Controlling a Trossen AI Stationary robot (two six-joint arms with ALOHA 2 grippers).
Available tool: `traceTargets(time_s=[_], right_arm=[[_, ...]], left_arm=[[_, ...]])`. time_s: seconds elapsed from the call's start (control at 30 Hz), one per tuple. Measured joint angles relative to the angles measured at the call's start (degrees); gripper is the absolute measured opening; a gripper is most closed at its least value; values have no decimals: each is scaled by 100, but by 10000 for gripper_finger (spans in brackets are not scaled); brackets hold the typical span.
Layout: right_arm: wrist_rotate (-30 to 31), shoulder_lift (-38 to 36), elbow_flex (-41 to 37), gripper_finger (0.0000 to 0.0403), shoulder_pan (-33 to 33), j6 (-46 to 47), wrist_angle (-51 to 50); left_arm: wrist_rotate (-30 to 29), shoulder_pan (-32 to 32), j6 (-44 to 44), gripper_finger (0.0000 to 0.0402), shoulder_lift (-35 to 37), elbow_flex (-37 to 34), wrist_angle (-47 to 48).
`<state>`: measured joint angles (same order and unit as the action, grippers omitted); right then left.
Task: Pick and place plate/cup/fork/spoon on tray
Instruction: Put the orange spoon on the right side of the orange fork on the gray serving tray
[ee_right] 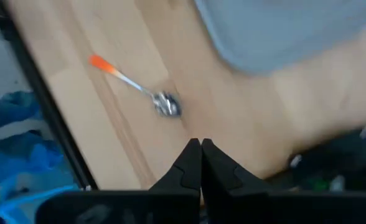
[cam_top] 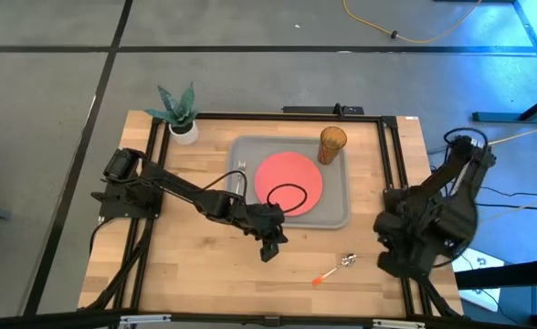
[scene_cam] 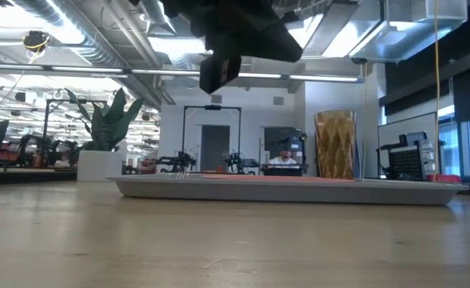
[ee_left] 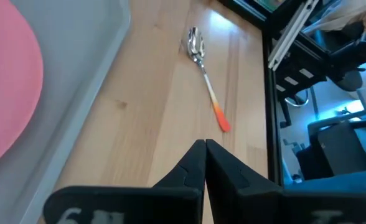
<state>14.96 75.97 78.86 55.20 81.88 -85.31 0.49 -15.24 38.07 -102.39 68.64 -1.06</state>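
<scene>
Spoon (ee_left: 205,78) clear in wrist views, fork perhaps low view's tines, left gripper (ee_left: 205,149) pressed together

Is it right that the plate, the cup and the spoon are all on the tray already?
Not quite. The plate and the cup are on the tray, but the spoon lies on the bare wooden table beside the tray, as the high view shows.

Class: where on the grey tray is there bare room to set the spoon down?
The flat grey rectangular tray has a bare strip right of the round coral-red plate, below the amber tumbler. Its left edge is crowded: something small and silvery lies there, with the left arm overhead.
</scene>
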Motion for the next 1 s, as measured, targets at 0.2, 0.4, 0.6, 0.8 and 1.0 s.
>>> traceTargets(time_s=[0.2, 0.4, 0.6, 0.8, 1.0], right_arm=[[-323, -12, -1772, 0, -87, 1129, 2044], [-919, 149, -3107, 0, -280, 1870, 3321], [-1213, 166, -3726, 0, -395, 2259, 3841], [-1209, 209, -4128, 0, -599, 2181, 5083], [-1257, 512, -4163, 0, -674, 1948, 5182]], left_arm=[[245, 11, -72, 0, 0, 0, 10], [595, 11, -72, 0, 17, 0, 18], [766, 11, -75, 0, 35, 0, 29], [800, 11, -272, 0, 35, 0, 30], [813, 11, -326, 0, 35, 0, 30]])
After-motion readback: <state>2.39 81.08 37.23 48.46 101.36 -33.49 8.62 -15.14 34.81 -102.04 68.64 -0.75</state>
